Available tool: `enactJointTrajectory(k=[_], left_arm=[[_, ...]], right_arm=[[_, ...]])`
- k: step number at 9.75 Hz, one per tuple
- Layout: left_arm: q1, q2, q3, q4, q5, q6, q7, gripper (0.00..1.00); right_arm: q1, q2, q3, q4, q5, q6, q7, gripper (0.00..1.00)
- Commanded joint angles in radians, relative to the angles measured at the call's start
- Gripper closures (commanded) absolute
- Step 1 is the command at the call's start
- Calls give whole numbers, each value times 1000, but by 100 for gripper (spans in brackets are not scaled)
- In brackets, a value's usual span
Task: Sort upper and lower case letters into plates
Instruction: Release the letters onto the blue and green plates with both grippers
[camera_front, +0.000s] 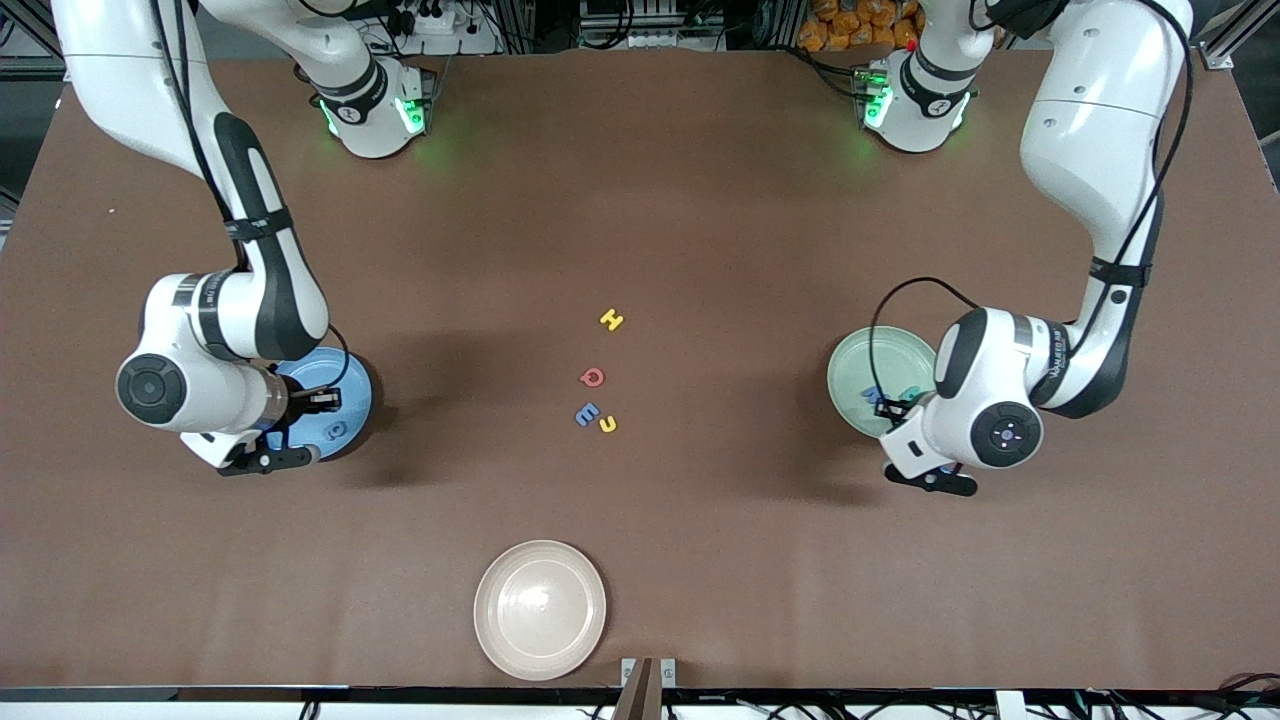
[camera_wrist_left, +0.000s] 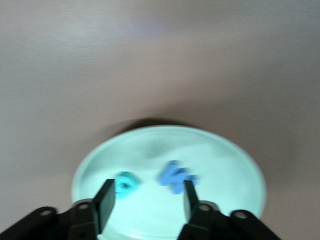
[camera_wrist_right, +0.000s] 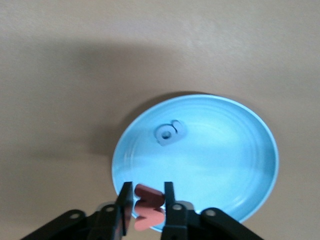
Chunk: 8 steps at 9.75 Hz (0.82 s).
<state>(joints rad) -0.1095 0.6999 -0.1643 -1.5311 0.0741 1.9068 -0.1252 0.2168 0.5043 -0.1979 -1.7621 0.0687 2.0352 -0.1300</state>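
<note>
My right gripper (camera_wrist_right: 148, 186) hangs over the rim of the sky blue plate (camera_wrist_right: 225, 150), its fingers close on either side of a red letter (camera_wrist_right: 148, 206). A grey-blue letter (camera_wrist_right: 169, 133) lies in that plate. My left gripper (camera_wrist_left: 148, 186) is open and empty over the mint green plate (camera_wrist_left: 225, 160), where a teal letter (camera_wrist_left: 126, 184) and a blue letter (camera_wrist_left: 174, 176) lie. Mid-table lie a yellow H (camera_front: 611, 319), a red Q (camera_front: 592, 377), a blue E (camera_front: 586, 413) and a small yellow letter (camera_front: 607, 425).
A glossy cream plate (camera_front: 490, 610) sits by the table edge nearest the front camera, holding nothing. The blue plate (camera_front: 355, 385) is toward the right arm's end, the mint plate (camera_front: 860, 360) toward the left arm's end. Bare brown tabletop separates them from the loose letters.
</note>
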Motion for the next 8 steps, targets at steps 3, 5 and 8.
enactJointTrajectory(k=[3, 5, 8], left_arm=[[-192, 18, -80, 61, -62, 133, -507, 0], [-325, 27, -75, 62, -62, 269, -725, 0], [-498, 23, -75, 55, 93, 305, -748, 0]], right_arm=[[18, -47, 20, -16, -26, -18, 10, 0], [76, -40, 23, -14, -20, 40, 12, 0], [116, -20, 23, -11, 54, 124, 16, 0]])
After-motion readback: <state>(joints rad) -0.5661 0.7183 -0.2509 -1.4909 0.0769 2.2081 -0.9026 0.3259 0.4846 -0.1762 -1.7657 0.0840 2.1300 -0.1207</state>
